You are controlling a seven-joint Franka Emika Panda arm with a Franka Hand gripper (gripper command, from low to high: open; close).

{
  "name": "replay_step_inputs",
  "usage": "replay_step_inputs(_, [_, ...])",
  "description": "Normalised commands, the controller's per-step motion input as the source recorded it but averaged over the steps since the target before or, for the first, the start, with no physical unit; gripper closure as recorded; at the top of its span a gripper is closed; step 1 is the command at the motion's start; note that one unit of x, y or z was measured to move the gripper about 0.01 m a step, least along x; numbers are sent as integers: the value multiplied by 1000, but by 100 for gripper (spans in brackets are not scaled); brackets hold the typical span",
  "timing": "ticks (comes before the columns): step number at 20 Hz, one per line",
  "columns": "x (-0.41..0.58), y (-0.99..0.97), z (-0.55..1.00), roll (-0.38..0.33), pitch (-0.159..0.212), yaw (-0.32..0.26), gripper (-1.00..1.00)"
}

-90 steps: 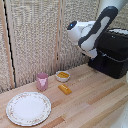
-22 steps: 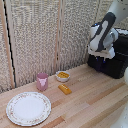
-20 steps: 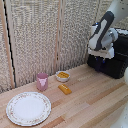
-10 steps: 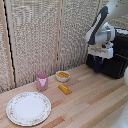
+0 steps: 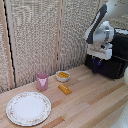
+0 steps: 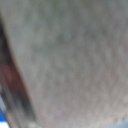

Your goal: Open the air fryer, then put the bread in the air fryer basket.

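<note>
So the arm has been swinging over and dropping down, and now the hand is hanging right at the front of the air fryer, low against its face on the exterior view's left side of it. A few seconds back it was up higher and further from the box, so that's the approach to the handle done, I reckon. I can't actually make out the handle itself, it's all black on black. I can tell how the fingers are standing, though; they're about half open against the dark front. The wrist view is no help, it's showing nothing but a grey blur.

The air fryer basket is looking partly open to me, drawer sticking out a bit, so the pull is already under way.

The bread is lying flat on the counter, well apart from the fryer, just in front of the small white bowl and near the pink cup. Its long axis is running diagonally, far end toward the exterior view's left, near end toward the right. It hasn't budged.
</note>
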Motion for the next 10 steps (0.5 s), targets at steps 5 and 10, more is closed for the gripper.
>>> replay_step_inputs(5, [17, 809, 63, -10, -111, -148, 100])
replay_step_inputs(10, [114, 815, 118, -40, -46, -141, 100])
